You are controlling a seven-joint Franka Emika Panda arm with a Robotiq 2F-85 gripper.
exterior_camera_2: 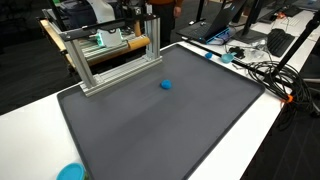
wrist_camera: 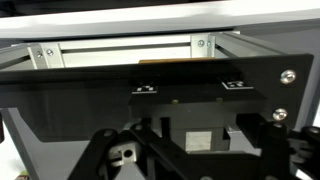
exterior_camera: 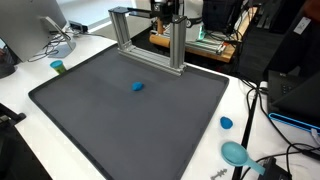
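Aluminium frame is the thing nearest the claw, and the relation to record is plain: it lies straight ahead of the claw and close to it. In the wrist view its pale beams fill the upper part and run flat across the picture, so the frame's long axis stands crosswise to the claw's line of sight. A black plate with two small markers and two screws sits between claw and frame in that view; what it is fixed to cannot be told. Claw state: the dark links stand well apart along the lower edge with a gap between them, so I judge it spread and holding nothing. The fingertips are too dark to make out. In both exterior views the frame stands upright at the far edge of the grey mat, which covers most of the white tabletop. A dark shape above its top bar is probably the arm, though it is too small to be sure. One blue ball rests on the open mat, well apart from the frame and in front of it. The ball does not show in the wrist view. Only one arm is present, so nearness between arms does not arise.
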